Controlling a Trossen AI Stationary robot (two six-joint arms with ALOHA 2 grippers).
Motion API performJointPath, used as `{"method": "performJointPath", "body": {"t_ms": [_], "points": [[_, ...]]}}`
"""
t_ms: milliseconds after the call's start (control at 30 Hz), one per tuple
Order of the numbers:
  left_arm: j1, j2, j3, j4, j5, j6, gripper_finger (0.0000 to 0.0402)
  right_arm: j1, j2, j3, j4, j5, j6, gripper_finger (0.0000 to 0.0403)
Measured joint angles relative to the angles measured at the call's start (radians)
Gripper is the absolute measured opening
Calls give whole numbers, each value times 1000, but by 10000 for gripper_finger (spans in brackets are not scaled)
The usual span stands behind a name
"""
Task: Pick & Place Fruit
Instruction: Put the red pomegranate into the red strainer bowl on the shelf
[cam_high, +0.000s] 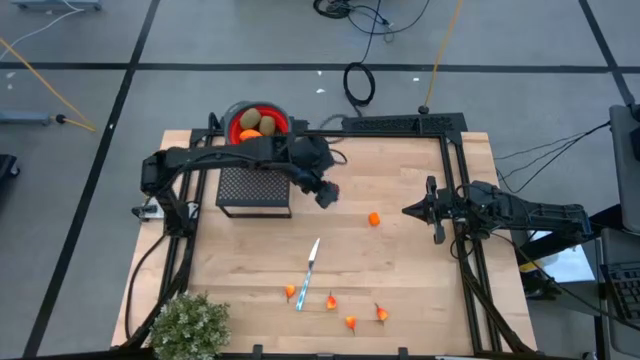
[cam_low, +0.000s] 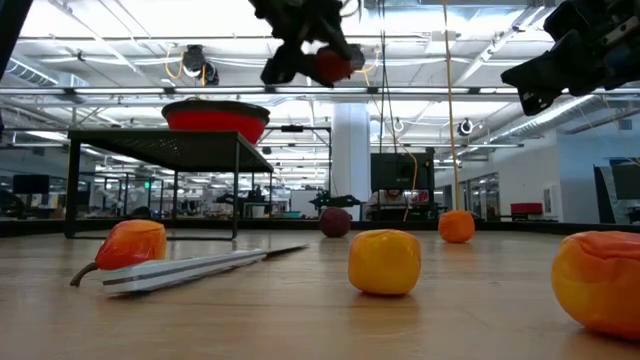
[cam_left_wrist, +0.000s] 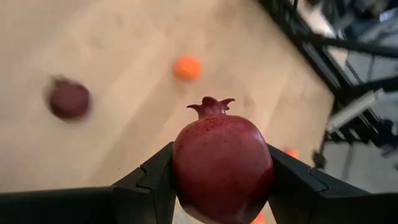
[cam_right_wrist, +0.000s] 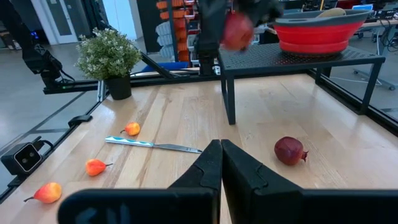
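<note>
Red collapsible bowl (cam_high: 259, 122) sits on a black mesh stand (cam_high: 254, 190) at the counter's (cam_high: 400, 250) left rear. It already holds olive-brown and orange fruit (cam_high: 250, 124), so a few pieces look placed.

Left hand (cam_left_wrist: 222, 180) hangs in the air beside the stand, fingers closed partway on a dark-red pomegranate (cam_left_wrist: 222, 163). I judge this piece is mid-carry toward the bowl.

Left on the counter: four small red-orange pepper-like fruits (cam_high: 331, 301) at the front around a blue-handled knife (cam_high: 308, 272), a second dark-red pomegranate (cam_right_wrist: 290, 150), a small orange ball (cam_high: 374, 219).

Right hand (cam_right_wrist: 221, 163) waits at the right edge, fingers pressed together, empty. Most of the job remains.
</note>
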Motion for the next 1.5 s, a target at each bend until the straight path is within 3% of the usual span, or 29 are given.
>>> {"method": "performJointPath", "body": {"t_ms": [100,367,533,733,933,1067,1500], "points": [[8,-61,0,-11,-93,33,191,0,8,0,2,2,0,0],[40,-211,0,-70,-465,111,191,0,21,0,0,-1,0,0],[100,-268,0,-113,-565,129,191,0,22,0,0,2,0,0],[216,-279,0,-184,-572,130,191,0,23,0,1,2,0,0],[349,-255,0,-199,-446,182,191,0,22,0,1,2,0,0],[411,-232,0,-223,-435,243,191,0,23,0,1,2,0,0],[493,-178,0,-305,-309,512,191,0,22,0,1,2,0,0]]}}
